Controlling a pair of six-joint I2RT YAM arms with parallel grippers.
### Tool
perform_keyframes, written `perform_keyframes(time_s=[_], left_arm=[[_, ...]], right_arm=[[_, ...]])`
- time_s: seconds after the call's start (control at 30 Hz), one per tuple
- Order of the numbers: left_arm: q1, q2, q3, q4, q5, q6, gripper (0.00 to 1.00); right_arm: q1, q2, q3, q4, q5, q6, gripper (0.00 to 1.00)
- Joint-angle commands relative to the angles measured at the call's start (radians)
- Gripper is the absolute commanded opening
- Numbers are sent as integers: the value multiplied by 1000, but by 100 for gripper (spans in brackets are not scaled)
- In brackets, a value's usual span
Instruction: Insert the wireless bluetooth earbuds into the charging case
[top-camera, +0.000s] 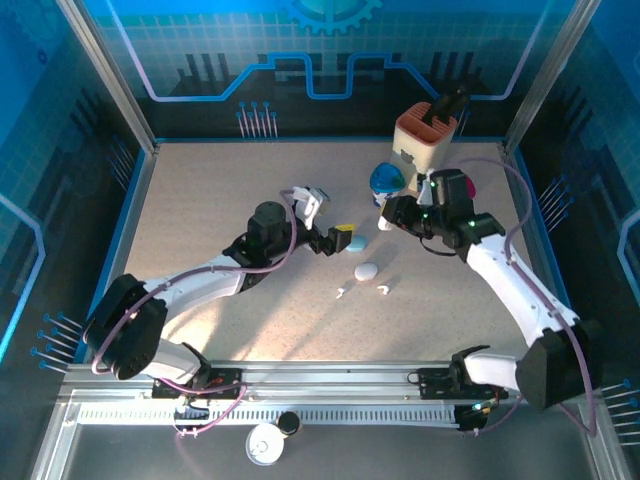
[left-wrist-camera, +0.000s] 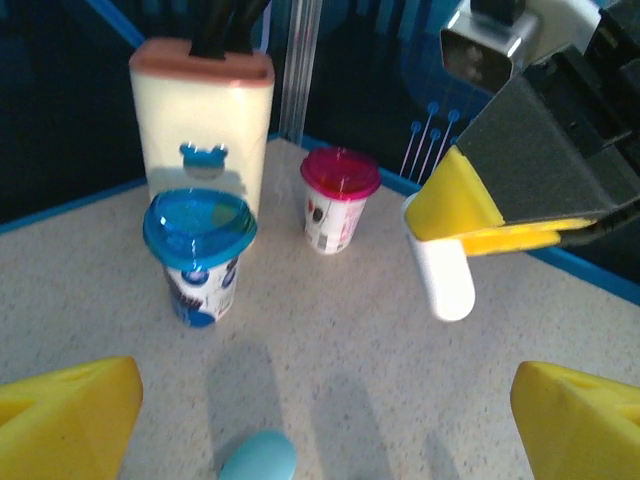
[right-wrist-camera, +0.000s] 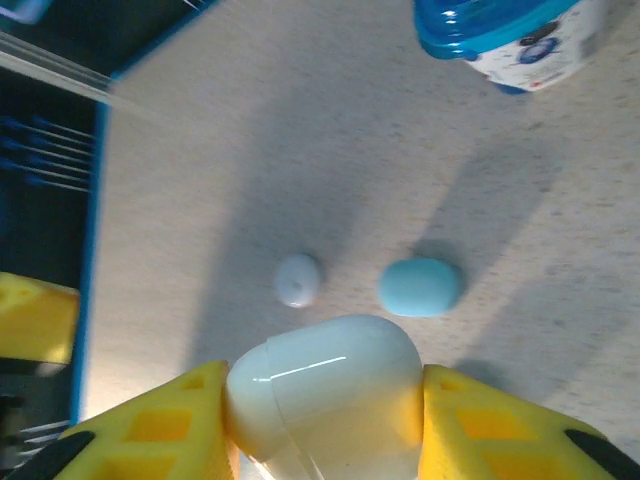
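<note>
While the right gripper squeezes a white charging case, its long side nearly straight up, round end toward the table, the left gripper is spread wide, holding nothing. Two tiny earbuds lie beside a second white case, too small to tell which way they point.

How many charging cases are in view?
3: a white case clamped in the right gripper, a pale blue case and a second white case lying on the table. More may be hidden.
</note>
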Motion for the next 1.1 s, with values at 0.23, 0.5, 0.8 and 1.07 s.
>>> perform_keyframes(time_s=[0.23, 0.5, 0.8, 1.07], left_arm=[[-83, 125, 108, 209, -35, -20, 92], [-87, 209, 180, 250, -29, -74, 69], [-86, 221, 199, 243, -5, -77, 39], [-86, 219, 194, 233, 15, -76, 21]], right_arm=[[-5, -111, -128, 396, -124, 471, 32], [2, -122, -143, 474, -151, 544, 32], [4, -113, -179, 478, -175, 544, 33], [7, -110, -186, 473, -189, 543, 34]])
